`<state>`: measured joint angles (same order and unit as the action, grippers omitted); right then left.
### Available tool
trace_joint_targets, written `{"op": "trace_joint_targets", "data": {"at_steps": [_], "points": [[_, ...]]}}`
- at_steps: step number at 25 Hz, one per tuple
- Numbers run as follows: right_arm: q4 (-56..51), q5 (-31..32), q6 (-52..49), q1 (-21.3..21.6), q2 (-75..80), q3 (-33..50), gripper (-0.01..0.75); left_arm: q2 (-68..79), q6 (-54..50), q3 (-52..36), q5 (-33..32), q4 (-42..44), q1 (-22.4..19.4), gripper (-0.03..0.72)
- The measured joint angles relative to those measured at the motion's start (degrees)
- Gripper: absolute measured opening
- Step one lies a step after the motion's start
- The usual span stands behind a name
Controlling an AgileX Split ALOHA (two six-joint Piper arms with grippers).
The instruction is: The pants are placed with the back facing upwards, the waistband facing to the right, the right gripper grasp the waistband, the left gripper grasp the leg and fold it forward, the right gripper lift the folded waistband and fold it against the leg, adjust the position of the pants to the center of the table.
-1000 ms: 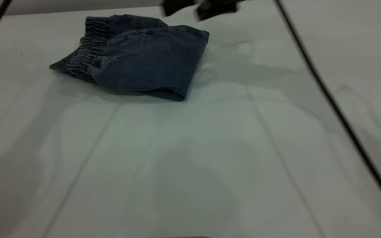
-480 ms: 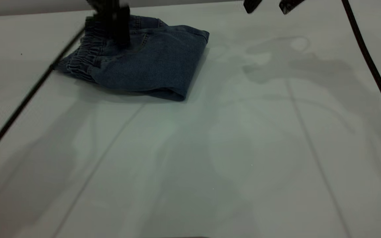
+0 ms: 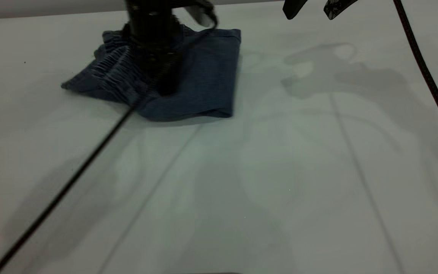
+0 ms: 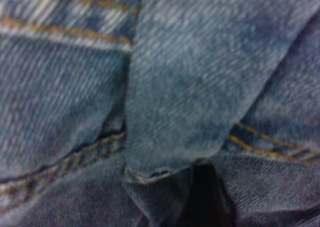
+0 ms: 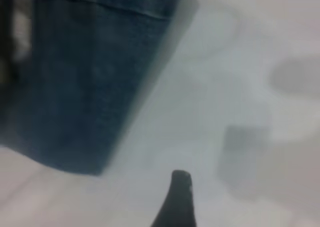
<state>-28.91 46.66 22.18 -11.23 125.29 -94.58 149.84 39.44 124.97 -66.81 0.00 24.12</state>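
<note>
Right gripper point(image 3: 312, 7): hanging above the far edge of the table point(image 3: 280, 171), its 2 jaws spread wide with nothing between them, well apart from the cloth. Left gripper point(image 3: 162, 78): planted down on top of the pants point(image 3: 207, 72), bunching the denim around itself; impossible to tell whether pinching or merely pressing, since the left wrist view shows only seams and a folded flap at close range.

Pants folded into 1 compact bundle, the gathered waistband point(image 3: 107, 74) at its left side in the exterior view, sitting toward the far left part of the table rather than its middle. Folds apparently done; most likely only the centering left.

To do it well: keep steady downward contact, slide slowly toward the near middle, and watch the layers, as a drag on the top layer alone could peel the fold open. Release straight up once there.

Smooth, pale tabletop, likely slippery enough for denim to glide. Plenty of bare surface ahead. Worth minding the braided cable point(image 3: 70, 182) trailing across the near left.
</note>
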Motion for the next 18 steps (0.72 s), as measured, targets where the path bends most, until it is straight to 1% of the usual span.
{"op": "trace_joint_targets", "data": {"at_steps": [4,6,10,13,18], "points": [[0.5,-0.6,0.0,0.0,0.0,0.0,0.594,0.0,-11.0,0.0,0.2,0.0,3.9,0.507],[1.1,-0.6,0.0,0.0,0.0,0.0,0.594,0.0,-14.7,0.0,0.1,-0.3,5.1,0.507],[3.5,0.3,-0.2,0.0,0.0,-0.7,0.594,0.0,-16.7,0.0,-0.3,0.0,5.6,0.507],[5.4,4.2,-1.9,0.0,0.0,-3.7,0.594,-0.4,-17.2,0.6,-0.3,0.8,5.6,0.507],[6.6,14.9,-5.4,0.0,0.0,-13.4,0.594,-2.9,-20.3,4.0,-0.3,3.5,5.6,0.506]]}}
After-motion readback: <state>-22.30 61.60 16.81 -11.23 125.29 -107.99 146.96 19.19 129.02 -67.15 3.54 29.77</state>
